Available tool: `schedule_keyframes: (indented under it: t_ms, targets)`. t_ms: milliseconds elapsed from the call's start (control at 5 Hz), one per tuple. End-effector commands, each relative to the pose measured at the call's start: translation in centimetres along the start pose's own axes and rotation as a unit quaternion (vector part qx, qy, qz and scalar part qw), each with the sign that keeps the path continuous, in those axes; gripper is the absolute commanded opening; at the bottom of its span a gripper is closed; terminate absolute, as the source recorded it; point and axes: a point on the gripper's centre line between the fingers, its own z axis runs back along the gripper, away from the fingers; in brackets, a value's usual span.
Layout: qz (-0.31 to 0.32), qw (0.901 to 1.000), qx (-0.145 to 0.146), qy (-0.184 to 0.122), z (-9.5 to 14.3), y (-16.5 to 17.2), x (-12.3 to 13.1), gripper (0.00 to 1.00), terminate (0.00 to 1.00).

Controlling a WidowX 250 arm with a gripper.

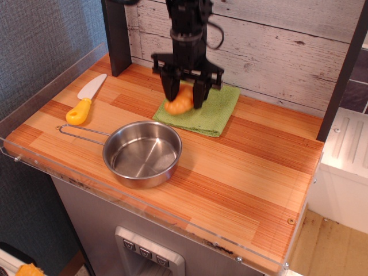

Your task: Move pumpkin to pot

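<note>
The orange ridged pumpkin (180, 102) is between my gripper's two black fingers, at the left part of the green cloth (211, 111). My gripper (184, 99) is shut on the pumpkin from above, and the image is slightly blurred there. I cannot tell whether the pumpkin still touches the cloth. The shiny steel pot (142, 153) with a thin wire handle stands empty on the wooden counter, in front and to the left of the cloth.
A toy knife (84, 100) with a yellow handle lies at the left of the counter. A dark post (117, 34) stands at the back left. A clear plastic rim (144, 210) runs along the counter's front and left edges.
</note>
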Motion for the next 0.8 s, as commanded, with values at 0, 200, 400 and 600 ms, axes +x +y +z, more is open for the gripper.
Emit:
schedule_keyframes:
  t_ms: [0, 200, 400, 600]
  targets:
    - [-0.036, 0.9966, -0.029, -0.068, 7.1, -0.2, -3.1, 0.0, 0.0]
    - [-0.048, 0.9972, -0.036, -0.044, 6.7, 0.2, -5.5, 0.0, 0.0]
    - [-0.055, 0.9976, -0.039, -0.014, 5.1, 0.7, -7.2, 0.0, 0.0]
    - [-0.057, 0.998, -0.025, 0.007, 3.5, 1.0, -8.0, 0.0, 0.0]
